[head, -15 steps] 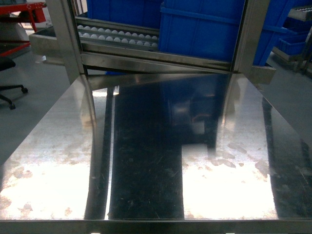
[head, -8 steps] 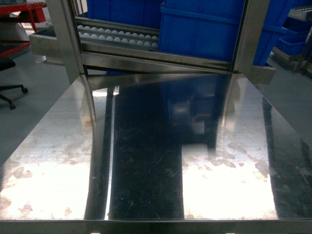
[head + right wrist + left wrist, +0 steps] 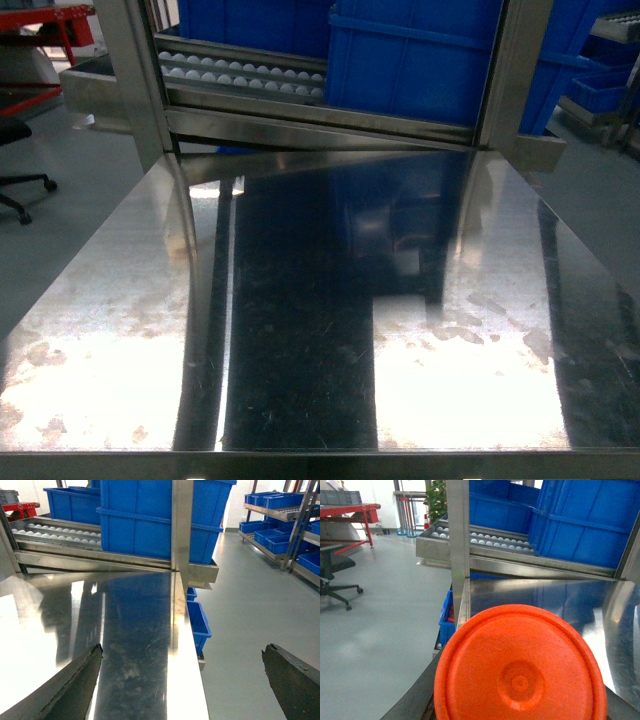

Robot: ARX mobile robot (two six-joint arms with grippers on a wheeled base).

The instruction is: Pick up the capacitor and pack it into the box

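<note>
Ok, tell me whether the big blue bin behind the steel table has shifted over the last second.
No. The blue bin sits in the same spot against the right steel post, beyond the steel table.

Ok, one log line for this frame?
phase: idle | steel table: nothing on it | box: not visible | right claw: open, beside table edge | left claw: hidden by orange capacitor | blue bins: behind

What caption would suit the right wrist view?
Open right tool hovering over steel table's edge, blue bins behind.
</note>
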